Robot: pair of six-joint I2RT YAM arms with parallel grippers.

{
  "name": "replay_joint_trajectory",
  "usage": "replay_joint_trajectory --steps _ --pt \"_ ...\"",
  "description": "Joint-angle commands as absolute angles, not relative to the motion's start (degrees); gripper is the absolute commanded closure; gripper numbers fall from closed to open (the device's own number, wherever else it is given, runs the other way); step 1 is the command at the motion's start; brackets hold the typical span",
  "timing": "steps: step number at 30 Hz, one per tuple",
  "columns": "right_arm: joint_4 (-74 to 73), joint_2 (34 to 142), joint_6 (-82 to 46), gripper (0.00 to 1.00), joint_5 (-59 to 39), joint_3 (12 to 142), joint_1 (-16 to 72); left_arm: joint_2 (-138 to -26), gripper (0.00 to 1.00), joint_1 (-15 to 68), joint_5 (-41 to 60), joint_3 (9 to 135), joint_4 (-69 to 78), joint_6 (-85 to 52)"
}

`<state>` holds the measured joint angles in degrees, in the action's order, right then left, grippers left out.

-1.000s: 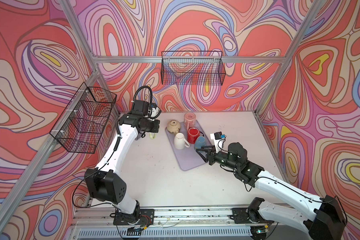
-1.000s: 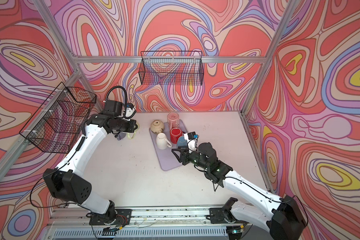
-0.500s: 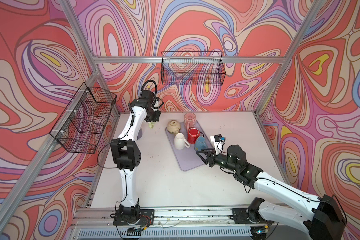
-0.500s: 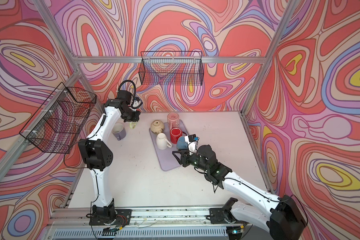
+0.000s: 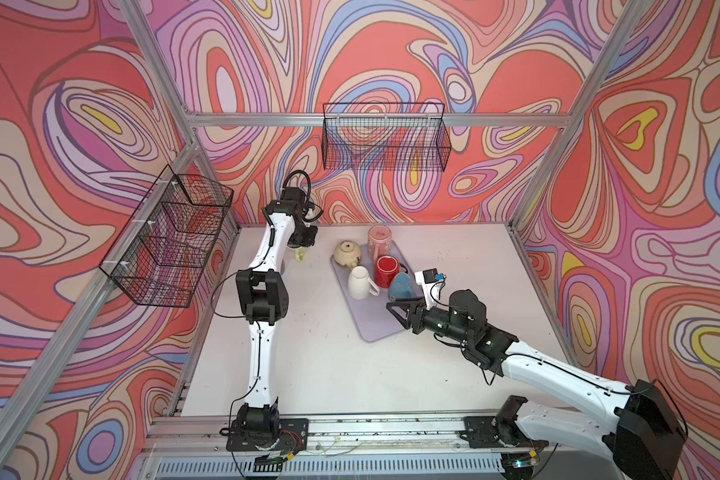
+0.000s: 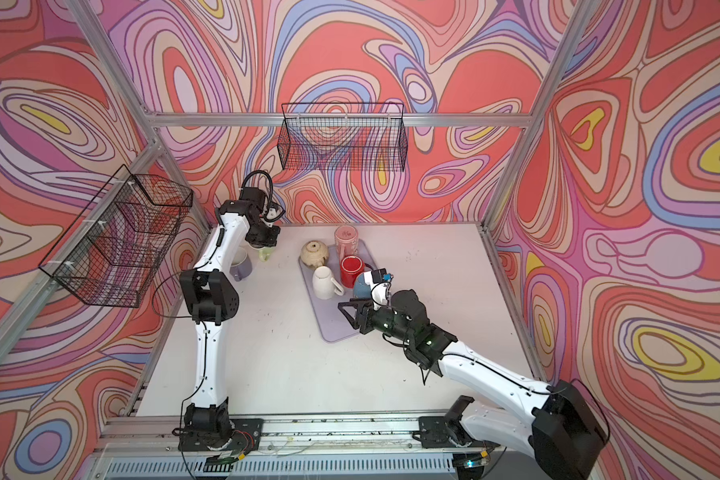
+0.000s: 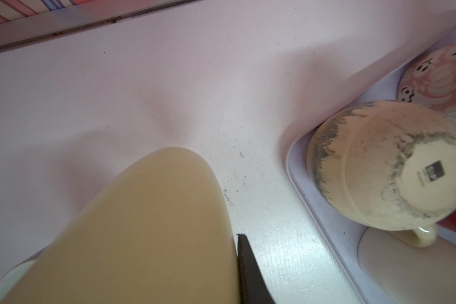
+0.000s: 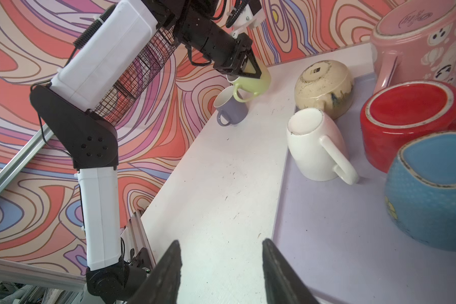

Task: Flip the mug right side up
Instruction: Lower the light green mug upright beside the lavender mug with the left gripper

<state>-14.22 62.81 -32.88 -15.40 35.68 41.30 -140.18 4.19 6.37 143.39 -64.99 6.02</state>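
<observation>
My left gripper (image 5: pixel 302 244) is at the back left of the table, shut on a pale yellow-green mug (image 5: pixel 299 254) (image 6: pixel 265 254). The right wrist view shows that mug (image 8: pixel 256 83) tilted off upright, handle hanging down, just above a purple mug (image 8: pixel 231 109). In the left wrist view the mug's wall (image 7: pixel 142 237) fills the lower left, with one of the fingers (image 7: pixel 250 276) pressed against it. My right gripper (image 5: pixel 400 313) (image 8: pixel 219 243) hovers open and empty over the near end of the lilac tray (image 5: pixel 375 332).
On the tray stand upside-down mugs: white (image 5: pixel 360 282), red (image 5: pixel 386 270), blue (image 5: pixel 400 286), pink (image 5: pixel 379 241) and speckled beige (image 5: pixel 346 254). The purple mug (image 6: pixel 242 266) stands upright by the left arm. Wire baskets hang on the left wall (image 5: pixel 171 241) and back wall (image 5: pixel 385 141).
The left arm has come down from a higher pose, its elbow swinging in from the front left, its wrist turning with the mug still held. The right gripper has drifted slightly toward the front.
</observation>
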Motion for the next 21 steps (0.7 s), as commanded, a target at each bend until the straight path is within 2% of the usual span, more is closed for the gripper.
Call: replay_joint_trajectory --steps 1,21 --pt "-15.63 63.28 -33.54 0.49 -14.24 37.05 41.97 -141.28 1.0 3.93 5.45 145.55 -66.08 7.12" --pt "-17.14 64.85 -34.35 0.49 -12.92 36.58 44.02 -144.82 1.0 3.8 5.38 145.39 -65.07 7.07"
